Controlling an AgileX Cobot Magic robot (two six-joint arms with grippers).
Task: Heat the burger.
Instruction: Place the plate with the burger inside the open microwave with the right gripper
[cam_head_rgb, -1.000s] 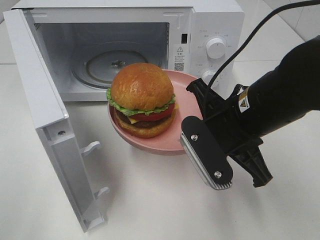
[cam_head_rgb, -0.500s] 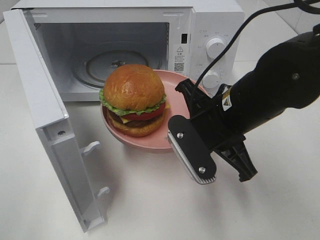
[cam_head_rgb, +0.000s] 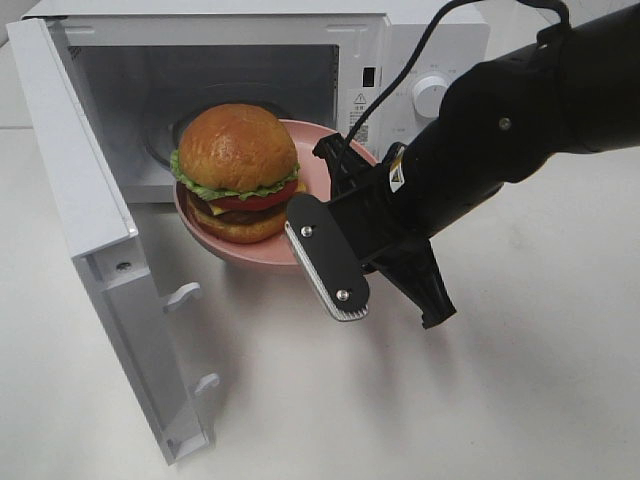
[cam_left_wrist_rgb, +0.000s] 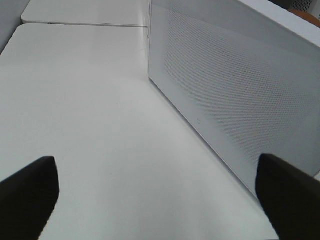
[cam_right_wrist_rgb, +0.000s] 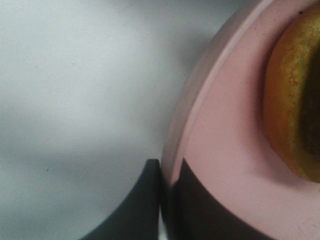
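Note:
The burger (cam_head_rgb: 237, 160), with golden bun, lettuce, tomato, cheese and dark patty, stands on a pink plate (cam_head_rgb: 322, 150). The plate is held at the mouth of the open microwave (cam_head_rgb: 420, 60), partly over its sill. My right gripper (cam_head_rgb: 322, 195) is shut on the plate's right rim. The right wrist view shows the fingers (cam_right_wrist_rgb: 135, 210) pinching the plate's rim (cam_right_wrist_rgb: 225, 150), with the burger's bottom bun (cam_right_wrist_rgb: 295, 100) beside them. My left gripper (cam_left_wrist_rgb: 160, 200) is open and empty beside the outer face of the microwave door (cam_left_wrist_rgb: 225, 100); it is out of the exterior view.
The microwave door (cam_head_rgb: 90, 230) stands wide open at the left, with its latch hooks (cam_head_rgb: 185, 295) sticking out. The glass turntable (cam_head_rgb: 165, 140) lies inside, mostly behind the burger. Control knobs (cam_head_rgb: 430, 92) are on the right panel. A white table (cam_head_rgb: 300, 400) lies in front.
My right gripper has carried the plate and burger left and back, from in front of the microwave to its opening. The arm now covers the lower knob.

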